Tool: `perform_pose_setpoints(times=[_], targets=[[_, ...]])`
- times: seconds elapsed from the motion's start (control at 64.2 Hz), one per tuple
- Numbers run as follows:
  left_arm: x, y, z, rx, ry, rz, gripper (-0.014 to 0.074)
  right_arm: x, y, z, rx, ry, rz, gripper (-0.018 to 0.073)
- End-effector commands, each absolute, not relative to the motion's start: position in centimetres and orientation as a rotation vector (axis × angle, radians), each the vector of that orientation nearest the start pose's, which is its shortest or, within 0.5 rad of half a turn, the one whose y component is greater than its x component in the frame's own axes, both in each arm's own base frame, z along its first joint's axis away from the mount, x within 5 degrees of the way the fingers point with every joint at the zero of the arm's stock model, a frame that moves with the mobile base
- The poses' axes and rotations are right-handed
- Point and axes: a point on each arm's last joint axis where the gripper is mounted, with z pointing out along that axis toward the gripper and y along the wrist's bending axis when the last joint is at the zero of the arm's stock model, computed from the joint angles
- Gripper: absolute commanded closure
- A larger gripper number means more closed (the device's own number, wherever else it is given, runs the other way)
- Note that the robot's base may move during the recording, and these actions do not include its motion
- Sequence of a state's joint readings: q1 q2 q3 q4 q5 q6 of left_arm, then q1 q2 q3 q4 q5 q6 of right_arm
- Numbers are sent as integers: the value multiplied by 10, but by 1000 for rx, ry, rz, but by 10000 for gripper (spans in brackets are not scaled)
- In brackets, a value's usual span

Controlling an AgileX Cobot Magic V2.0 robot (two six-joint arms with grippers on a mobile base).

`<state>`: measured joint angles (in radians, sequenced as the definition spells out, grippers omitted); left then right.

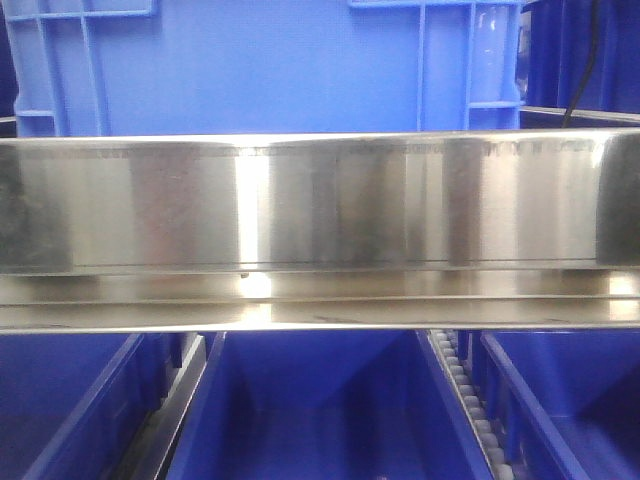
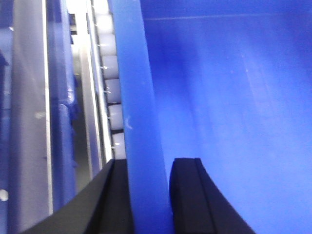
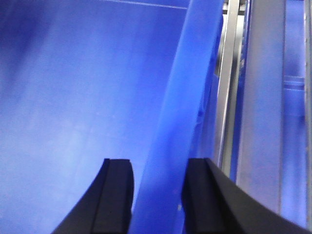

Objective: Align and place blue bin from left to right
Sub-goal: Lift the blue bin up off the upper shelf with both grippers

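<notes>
The blue bin fills the top of the front view, medium blue with raised ribs near its corners. Neither gripper shows in that view. In the left wrist view my left gripper straddles a thick blue rim, both black fingers against it, with the bin's inside to the right. In the right wrist view my right gripper straddles the opposite rim. Its right finger presses on the rim and its left finger sits at most a sliver away. The bin's inside lies to the left.
A wide stainless steel rail crosses the front view. Below it stand darker blue bins, parted by a line of white rollers. Metal rails run just outside each gripped wall, with more rollers in the left wrist view. A black cable hangs at top right.
</notes>
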<state>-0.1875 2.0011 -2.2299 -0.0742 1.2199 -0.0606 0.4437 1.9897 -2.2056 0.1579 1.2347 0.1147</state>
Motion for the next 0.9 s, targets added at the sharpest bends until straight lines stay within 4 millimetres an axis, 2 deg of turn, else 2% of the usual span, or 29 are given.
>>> perform_pose_setpoints(times=[0.0,0.156,0.343,0.56,0.685,0.887], targets=[[415,-97,415,175,2421,-340,707,381,195,415,-373,2398,463,711],[399,-95,439,173,2365,-356,707,370,190,433,-368,2345,485,711],[368,-93,474,170,2276,-431,707,355,186,456,-360,2275,549,711],[340,-91,504,156,2187,-498,707,340,181,478,-350,2193,598,711],[336,-90,511,153,2149,-503,707,336,179,486,-345,2159,605,711],[342,-90,506,150,2165,-492,707,330,177,493,-344,2139,614,711]])
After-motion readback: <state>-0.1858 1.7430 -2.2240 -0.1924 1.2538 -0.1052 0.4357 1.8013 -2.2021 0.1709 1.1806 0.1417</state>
